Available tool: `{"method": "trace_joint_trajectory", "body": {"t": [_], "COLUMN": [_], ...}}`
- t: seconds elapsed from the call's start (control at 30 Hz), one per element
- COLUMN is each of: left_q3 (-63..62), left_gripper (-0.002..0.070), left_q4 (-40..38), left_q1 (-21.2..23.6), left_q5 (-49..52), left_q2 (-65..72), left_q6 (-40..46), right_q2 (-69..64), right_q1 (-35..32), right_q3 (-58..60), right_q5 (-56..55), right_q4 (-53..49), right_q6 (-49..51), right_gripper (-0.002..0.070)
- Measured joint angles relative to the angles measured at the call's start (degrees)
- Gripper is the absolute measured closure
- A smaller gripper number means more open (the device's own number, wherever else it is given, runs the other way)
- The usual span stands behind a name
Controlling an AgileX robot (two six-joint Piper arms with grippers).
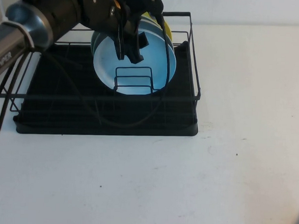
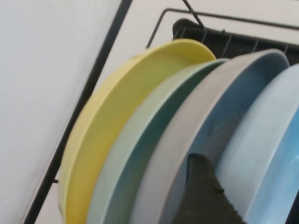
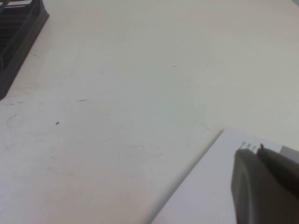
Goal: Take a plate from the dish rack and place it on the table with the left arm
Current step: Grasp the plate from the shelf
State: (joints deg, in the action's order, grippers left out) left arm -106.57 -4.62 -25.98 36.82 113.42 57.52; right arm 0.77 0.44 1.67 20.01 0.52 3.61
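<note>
The off-white counter [image 1: 246,159] carries the black dish rack [image 1: 107,118] directly below the left pincer [image 1: 130,40]; the right pincer [image 3: 261,186] hovers over a white board with printed marks.

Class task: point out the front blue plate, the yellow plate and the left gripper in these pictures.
blue plate [image 1: 151,60]: high view, on its glossy face.
yellow plate [image 2: 117,121]: left wrist view, on its back.
left gripper [image 1: 129,47]: high view, at the blue plate's top, between its fingertips.

Pale wall [image 1: 251,10] behind; even, soft light.
</note>
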Motion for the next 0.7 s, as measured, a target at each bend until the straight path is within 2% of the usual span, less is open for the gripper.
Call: {"method": "trace_joint_trajectory", "body": {"t": [0.1, 0.17, 0.3, 0.7], "left_q3": [0.0, 0.0, 0.0, 0.0], "left_gripper": [0.0319, 0.037, 0.0568, 0.0594], "left_q4": [0.9, 1.3, 2.0, 2.2], "left_q1": [0.0, 0.0, 0.0, 0.0], "left_q5": [-0.3, -0.6, -0.8, -0.9], "left_q2": [0.9, 1.3, 1.2, -5.6], "left_q6": [0.0, 0.0, -0.4, -0.4], "right_q2": [0.0, 0.0, 0.0, 0.0], "right_q1": [0.0, 0.0, 0.0, 0.0], "right_q3": [0.0, 0.0, 0.0, 0.0], "right_q5": [0.0, 0.0, 0.0, 0.0], "right_q4": [0.0, 0.0, 0.0, 0.0], "right_q6": [0.0, 0.0, 0.0, 0.0], "right_gripper": [0.0696, 0.0696, 0.0696, 0.0696]}}
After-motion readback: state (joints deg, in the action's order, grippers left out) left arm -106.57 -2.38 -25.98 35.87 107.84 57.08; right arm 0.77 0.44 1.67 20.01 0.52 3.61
